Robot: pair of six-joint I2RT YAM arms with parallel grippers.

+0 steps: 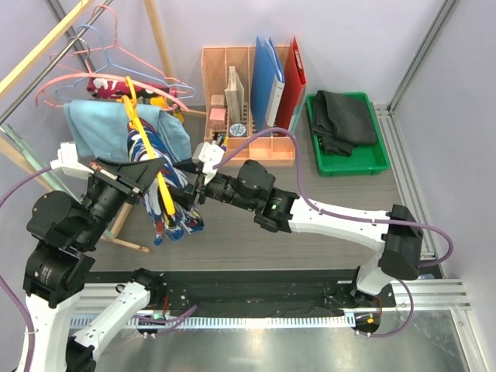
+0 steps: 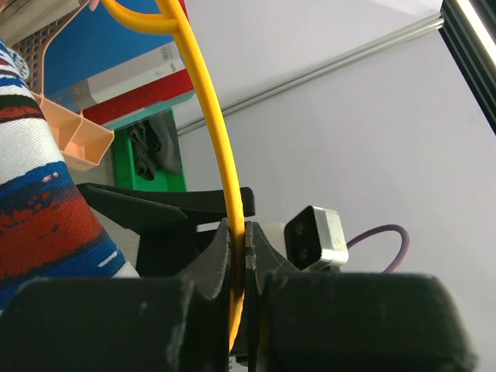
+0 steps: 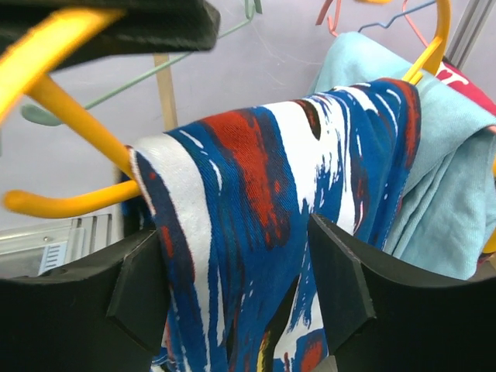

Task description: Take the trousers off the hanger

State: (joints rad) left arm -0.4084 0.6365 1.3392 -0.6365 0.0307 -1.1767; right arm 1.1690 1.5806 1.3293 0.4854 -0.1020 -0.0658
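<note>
Item to remove: printed trousers (image 3: pixel 271 194), navy, white and red, draped in a fold over the bar of a yellow hanger (image 2: pixel 217 132).
Position: above the left half of the bench (image 1: pixel 256 232), clear of its surface, just in front of the rail at the far-left corner.
Left claw (image 2: pixel 239 232): pressed together on the yellow hanger wire, which runs up between the pads.
Right claw (image 3: pixel 232 263): jaws stand wide on either side of the fold, and the cloth fills the gap. Whether they press on it cannot be told.
Key relation: the cloth lies directly between the right jaws, so the right arm is the nearer one. The left arm only steadies the hanger.
Long axis: the trouser legs hang straight down from the bar. In the top view the bar runs from the far side towards the near edge.
Judged next move: grip the fold, then draw it off the bar towards the bench centre, across the bar rather than along it.
Risk: the light blue trousers (image 3: pixel 457 194) hang just behind, touching the printed pair, and may drag along.
Other garment: black trousers (image 1: pixel 345 116) lie in the green tray (image 1: pixel 349 169) at the far right.
Writing: the pale label strip on the folder (image 2: pixel 124 81) carries small print, too small to read. No brand is legible.
</note>
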